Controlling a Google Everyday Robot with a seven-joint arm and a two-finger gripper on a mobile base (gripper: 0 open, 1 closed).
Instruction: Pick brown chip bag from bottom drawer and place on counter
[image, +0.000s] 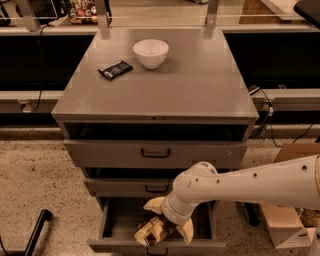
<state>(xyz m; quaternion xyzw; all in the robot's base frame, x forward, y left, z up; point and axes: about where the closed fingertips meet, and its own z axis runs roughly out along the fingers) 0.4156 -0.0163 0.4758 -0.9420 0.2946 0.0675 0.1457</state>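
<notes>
Brown bag (151, 231) lies inside the drawer (122, 245), near its front; the tool (168, 222), fingers spread, sits over it. Pinching only a loose edge could let it slip on lifting.

Smooth white arm (250, 182) with small dark dots, rounded wrist, pale-yellow jaws inside the bottom drawer (115, 222).
</notes>
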